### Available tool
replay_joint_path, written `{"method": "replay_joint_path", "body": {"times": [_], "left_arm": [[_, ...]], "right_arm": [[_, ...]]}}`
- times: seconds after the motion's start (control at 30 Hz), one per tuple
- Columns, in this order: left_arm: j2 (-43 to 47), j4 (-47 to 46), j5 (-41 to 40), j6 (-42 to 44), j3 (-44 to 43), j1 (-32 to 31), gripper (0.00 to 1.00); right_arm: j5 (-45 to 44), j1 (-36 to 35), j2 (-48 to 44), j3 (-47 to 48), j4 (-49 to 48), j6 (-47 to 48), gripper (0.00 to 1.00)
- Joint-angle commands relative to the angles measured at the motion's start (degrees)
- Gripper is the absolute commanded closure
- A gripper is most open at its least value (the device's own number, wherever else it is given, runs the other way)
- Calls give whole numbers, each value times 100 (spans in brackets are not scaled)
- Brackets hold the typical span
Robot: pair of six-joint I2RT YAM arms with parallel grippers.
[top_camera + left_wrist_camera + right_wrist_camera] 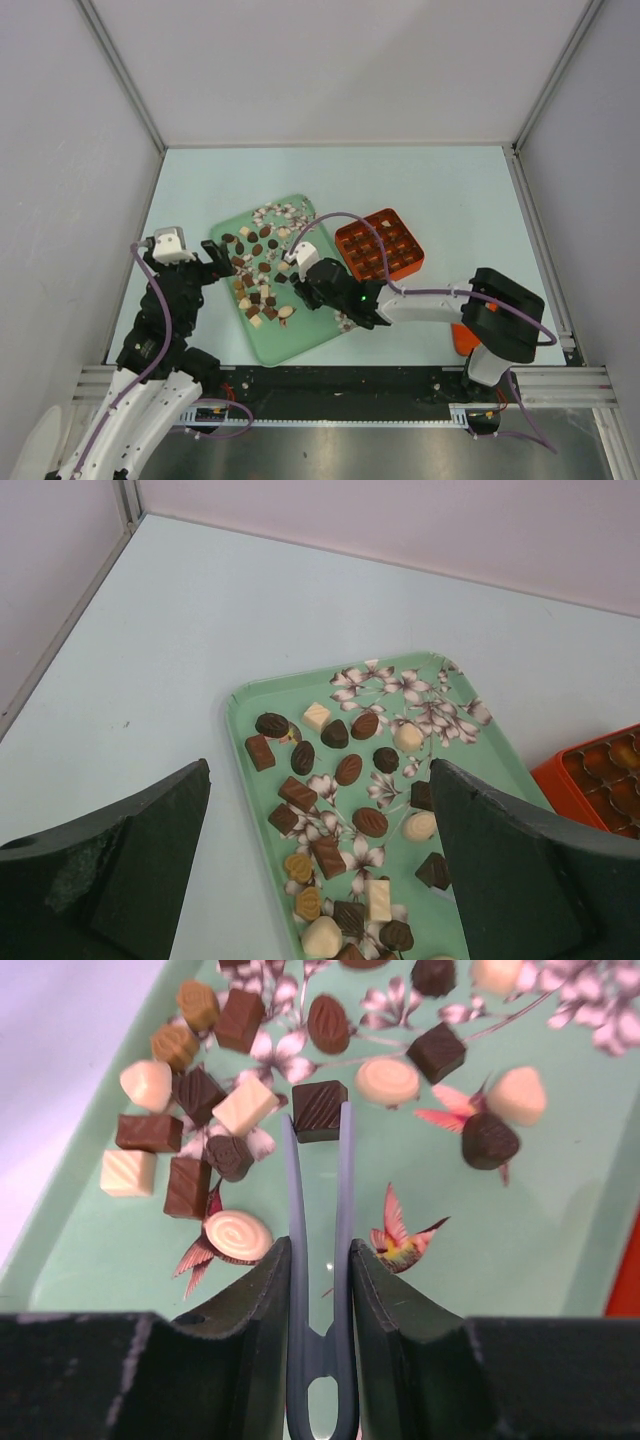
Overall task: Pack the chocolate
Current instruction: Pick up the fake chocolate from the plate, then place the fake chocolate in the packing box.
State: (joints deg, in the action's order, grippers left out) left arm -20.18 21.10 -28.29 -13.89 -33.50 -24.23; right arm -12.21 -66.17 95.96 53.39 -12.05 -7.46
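1. The right gripper [320,1260] is narrowed onto grey tweezers [298,1190], its fingers pressing both arms.
2. The tweezer tips flank a dark square chocolate [319,1110] with a ribbed top.
3. It lies among other chocolate pieces [349,770] on a green tray [560,1250] printed with flowers and hummingbirds.
4. The left gripper [318,770] hovers wide, holding nothing, over the tray's left edge.
5. An orange box [380,245] of cells sits just beside the tray.

Open pale blue tabletop [330,175] lies far of the mint-green flowered plastic tray [300,335]. Brown and cream chocolate pieces [255,280] crowd the tray's left and middle. The orange gridded square box [418,262] stands just right of it. The black right arm [420,305], with grey plastic tweezers [296,1200], spans its near-right corner.
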Motion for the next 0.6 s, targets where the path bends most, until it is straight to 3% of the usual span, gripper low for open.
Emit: {"method": "replay_joint_path", "body": {"times": [0.0,0.27,0.37,0.57], "left_arm": [[102,-159,26,106,19,59,5],[164,-168,113,97,19,59,4],[181,-159,122,97,19,50,4],[217,-168,149,97,27,59,4]], "right_arm": [[-396,86,-744,225,369,-80,81],[-713,868,-1624,199,1205,-194,81],[-730,1377,-1905,129,1644,-238,81],[-223,2573,-2152,-240,1541,-405,81]]}}
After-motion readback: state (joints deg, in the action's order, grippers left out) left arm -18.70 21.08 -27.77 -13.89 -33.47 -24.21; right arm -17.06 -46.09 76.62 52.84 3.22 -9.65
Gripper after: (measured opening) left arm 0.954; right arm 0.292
